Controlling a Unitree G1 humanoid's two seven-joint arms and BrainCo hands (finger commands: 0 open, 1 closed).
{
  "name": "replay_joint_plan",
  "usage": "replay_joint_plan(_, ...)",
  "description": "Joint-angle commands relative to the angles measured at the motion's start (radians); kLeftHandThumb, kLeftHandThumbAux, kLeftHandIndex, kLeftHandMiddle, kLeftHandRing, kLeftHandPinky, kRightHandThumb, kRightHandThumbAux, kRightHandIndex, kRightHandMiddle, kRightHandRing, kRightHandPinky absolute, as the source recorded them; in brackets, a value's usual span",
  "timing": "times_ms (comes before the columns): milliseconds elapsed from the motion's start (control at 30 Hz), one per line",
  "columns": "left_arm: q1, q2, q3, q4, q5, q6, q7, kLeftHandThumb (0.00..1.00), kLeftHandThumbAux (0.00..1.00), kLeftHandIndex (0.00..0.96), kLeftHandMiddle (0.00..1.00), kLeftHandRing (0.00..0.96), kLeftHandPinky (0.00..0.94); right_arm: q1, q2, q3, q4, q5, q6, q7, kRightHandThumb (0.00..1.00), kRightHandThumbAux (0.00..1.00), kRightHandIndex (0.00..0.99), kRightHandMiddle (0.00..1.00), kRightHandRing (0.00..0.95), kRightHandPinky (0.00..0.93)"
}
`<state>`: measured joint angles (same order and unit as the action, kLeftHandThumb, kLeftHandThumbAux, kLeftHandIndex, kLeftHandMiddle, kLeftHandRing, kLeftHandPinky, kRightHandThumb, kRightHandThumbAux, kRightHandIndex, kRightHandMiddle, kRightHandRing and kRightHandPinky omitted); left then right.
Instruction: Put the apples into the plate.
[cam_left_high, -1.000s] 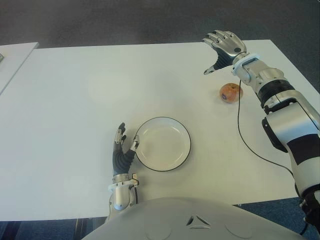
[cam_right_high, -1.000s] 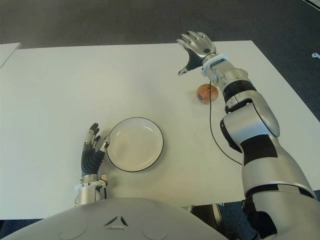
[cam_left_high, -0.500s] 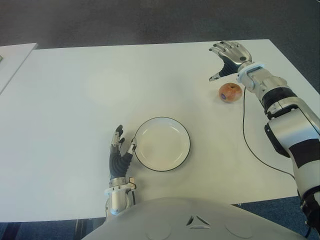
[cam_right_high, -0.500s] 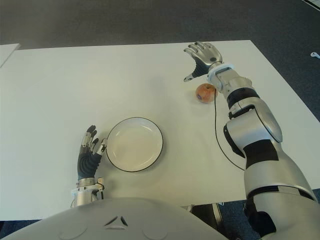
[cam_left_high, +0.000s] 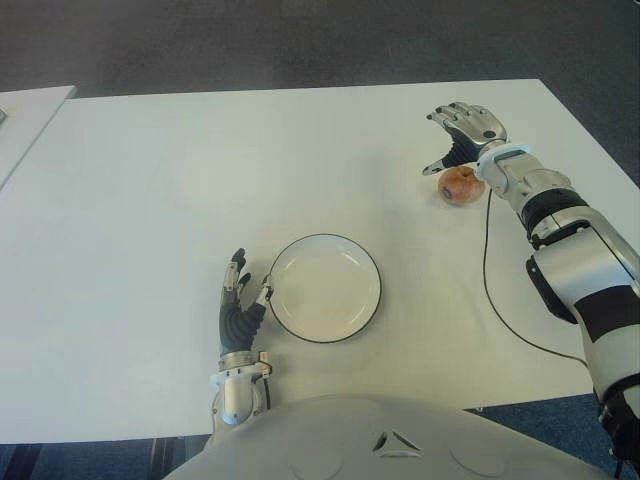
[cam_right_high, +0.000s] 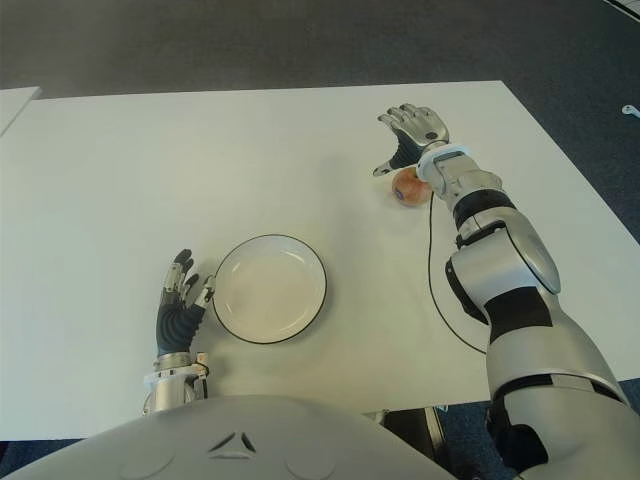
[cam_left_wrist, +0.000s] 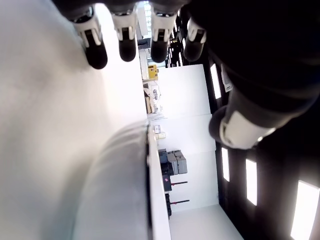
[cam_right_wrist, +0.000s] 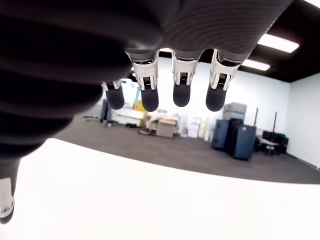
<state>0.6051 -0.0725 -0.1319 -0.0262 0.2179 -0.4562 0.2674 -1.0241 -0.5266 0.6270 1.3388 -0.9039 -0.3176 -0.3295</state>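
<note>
Taking the round white plate with a thin dark rim (cam_left_high: 325, 289) as the landmark, the left hand (cam_left_high: 240, 303) shows just to its left on the near part of the white counter (cam_left_high: 150, 200), fingers spread upward and holding nothing, its thumb close against the plate's rim; whether the two touch cannot be told. In the left wrist view the fingertips (cam_left_wrist: 127, 51) point out freely with nothing between them. The plate itself holds nothing.

Far to the right of the plate and farther back on the counter lies the single small red-and-yellow apple (cam_left_high: 460, 185), the only apple in view. The right hand (cam_left_high: 462, 133) is directly behind and partly over it, palm down, fingers extended and lightly curved, not closed on the fruit. Its wrist view shows four straight fingertips (cam_right_wrist: 182, 95) over bare counter, with no apple between them. A thin black cable (cam_left_high: 487, 270) runs from the right wrist across the counter toward the near edge.

As a judgement, the task is at its start: nothing has been placed, and the apple must first be grasped, then carried to the plate and released.

The far right side of the apple is partly covered by the wrist, but the palm is above the fruit and not touching it. The right wrist view does not show the apple at all.
</note>
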Motion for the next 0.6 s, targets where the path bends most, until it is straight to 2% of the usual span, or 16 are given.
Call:
replay_joint_plan(33,-0.002,0.013,0.003,0.026,-0.011,-0.016,-0.020,0.000,0.633,0.069,0.029,0.011,0.016,0.031,0.019,-0.014,0.014,0.031,0.029,0.042,0.097,0.485,0.000,0.019,0.009,0.045)
replay_joint_plan(333,0.030,0.018,0.008,0.012,-0.029,-0.044,-0.027,0.000,0.657,0.080,0.034,0.016,0.024,0.056,0.016,-0.035,0.026,0.060,0.071,0.078,0.105,0.470,0.000,0.015,0.004,0.039)
replay_joint_plan(600,0.001,0.017,0.031,0.079,-0.085,-0.088,-0.037,0.000,0.680,0.108,0.040,0.022,0.027,0.079,0.017,-0.052,0.028,0.084,0.089,0.095,0.105,0.460,0.000,0.009,0.000,0.023)
